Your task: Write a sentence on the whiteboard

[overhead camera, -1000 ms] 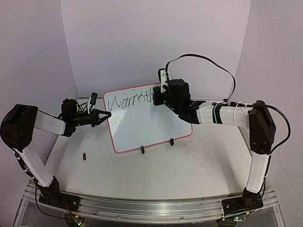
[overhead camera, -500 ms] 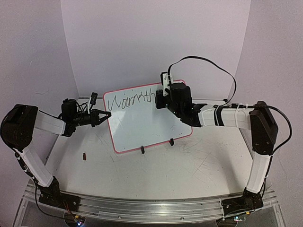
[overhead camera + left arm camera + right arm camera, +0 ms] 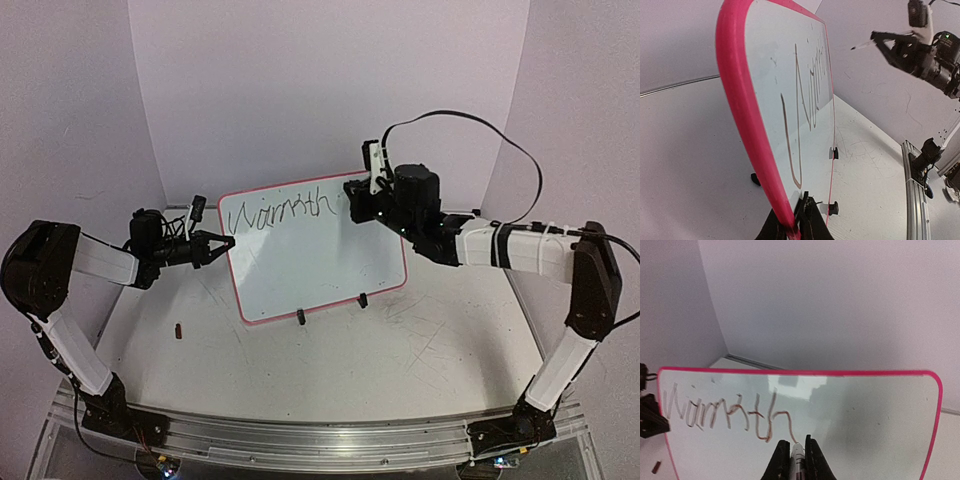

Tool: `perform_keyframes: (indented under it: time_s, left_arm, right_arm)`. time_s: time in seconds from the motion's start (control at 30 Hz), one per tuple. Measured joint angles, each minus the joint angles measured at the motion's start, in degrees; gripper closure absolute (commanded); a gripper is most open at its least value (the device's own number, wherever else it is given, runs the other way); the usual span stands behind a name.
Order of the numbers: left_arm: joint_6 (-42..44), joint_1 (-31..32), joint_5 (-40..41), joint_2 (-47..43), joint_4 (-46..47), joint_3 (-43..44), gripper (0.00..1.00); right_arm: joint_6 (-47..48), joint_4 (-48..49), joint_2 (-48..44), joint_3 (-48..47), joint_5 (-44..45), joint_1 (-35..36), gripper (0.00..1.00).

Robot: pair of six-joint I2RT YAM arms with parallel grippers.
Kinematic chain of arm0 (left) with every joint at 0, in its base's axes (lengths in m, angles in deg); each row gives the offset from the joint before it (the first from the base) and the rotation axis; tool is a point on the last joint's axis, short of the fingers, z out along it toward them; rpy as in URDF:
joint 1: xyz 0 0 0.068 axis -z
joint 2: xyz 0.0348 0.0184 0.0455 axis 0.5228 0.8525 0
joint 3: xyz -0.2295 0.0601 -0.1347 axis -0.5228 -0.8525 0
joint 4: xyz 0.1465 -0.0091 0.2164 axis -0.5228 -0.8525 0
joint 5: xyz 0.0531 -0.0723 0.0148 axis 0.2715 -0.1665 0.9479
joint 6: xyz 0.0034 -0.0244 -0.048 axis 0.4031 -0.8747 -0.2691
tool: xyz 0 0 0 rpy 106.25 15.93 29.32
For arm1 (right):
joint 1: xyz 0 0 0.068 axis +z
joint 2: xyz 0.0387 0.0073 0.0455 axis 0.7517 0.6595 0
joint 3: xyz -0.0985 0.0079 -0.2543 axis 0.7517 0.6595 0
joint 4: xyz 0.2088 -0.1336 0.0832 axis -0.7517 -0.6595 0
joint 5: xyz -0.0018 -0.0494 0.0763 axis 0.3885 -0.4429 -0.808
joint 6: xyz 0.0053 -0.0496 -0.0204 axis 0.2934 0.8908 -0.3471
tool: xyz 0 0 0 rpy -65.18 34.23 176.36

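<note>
The whiteboard (image 3: 320,265), white with a pink frame, stands tilted on the grey table. Its top line carries the sentence's start, "Warmth" (image 3: 275,212), in dark cursive. My left gripper (image 3: 228,242) is shut on the board's left edge, and the left wrist view shows the pink frame (image 3: 740,100) pinched between its fingers (image 3: 812,225). My right gripper (image 3: 796,444) is shut on a white marker (image 3: 797,457) just past the final "h" (image 3: 782,422). In the left wrist view the marker tip (image 3: 855,48) hangs a little off the board face.
Two black clip feet (image 3: 300,317) (image 3: 363,299) hold up the board's lower edge. A small dark brown piece (image 3: 179,330) lies on the table at the left. Pale walls close the back and sides. The metal rail (image 3: 320,440) runs along the near edge.
My right gripper with the marker has moved right and slightly up, from over the end of "Warmth" to beside it. The "h" now shows whole. The left gripper and board have not moved.
</note>
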Motion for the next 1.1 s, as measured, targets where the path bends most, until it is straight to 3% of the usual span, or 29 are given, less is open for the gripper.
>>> perform_keyframes:
  time_s: [0.27,0.8,1.1]
  left_arm:
    - [0.00,0.02,0.11,0.00,0.00,0.00,1.00]
    - [-0.28,0.44,0.71,-0.11,-0.02,0.00,1.00]
    - [-0.31,0.89,1.51,-0.19,-0.03,0.02,1.00]
  right_arm:
    - [-1.47,4.56,-3.64,-0.93,-14.48,1.27,1.00]
    - [0.60,-0.49,2.17,-1.28,-13.31,6.58,1.00]
    - [3.26,-2.52,10.45,-8.76,-9.69,11.26,1.00]
